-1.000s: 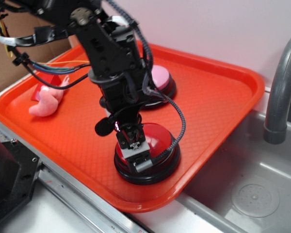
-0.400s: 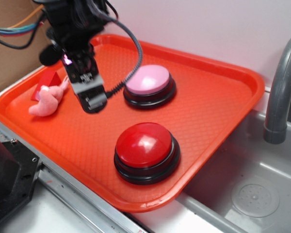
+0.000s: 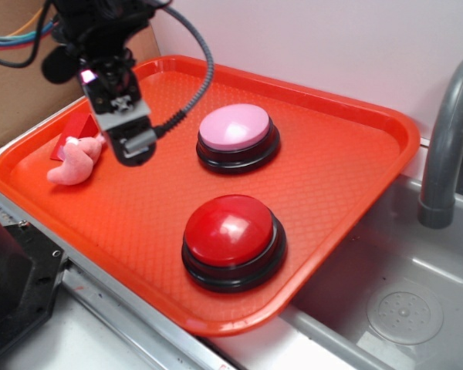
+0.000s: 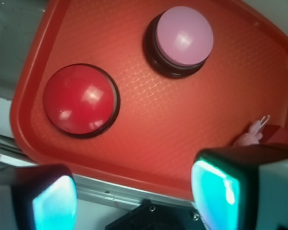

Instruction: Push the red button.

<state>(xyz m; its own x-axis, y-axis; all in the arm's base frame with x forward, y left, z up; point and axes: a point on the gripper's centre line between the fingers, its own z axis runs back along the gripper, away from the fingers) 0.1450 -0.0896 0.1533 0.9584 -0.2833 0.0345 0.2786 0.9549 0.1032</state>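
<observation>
My gripper point(image 3: 131, 146) hangs over the tray point(image 3: 355, 154), clear of the red button point(image 3: 230, 230); only the wrist view shows its fingers point(image 4: 53, 201) spread, holding nothing.

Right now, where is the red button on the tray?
In the exterior view the red button sits near the tray's front edge, just in front of the pink button, with the hand raised off to its left.

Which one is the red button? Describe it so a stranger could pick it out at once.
Start at the orange tray beside the sink. Two dome buttons sit on it; the red button is the one by the tray's near edge, closest to the sink. Its glossy deep-red cap on a black ring sets it apart from the pale pink button behind it.
</observation>
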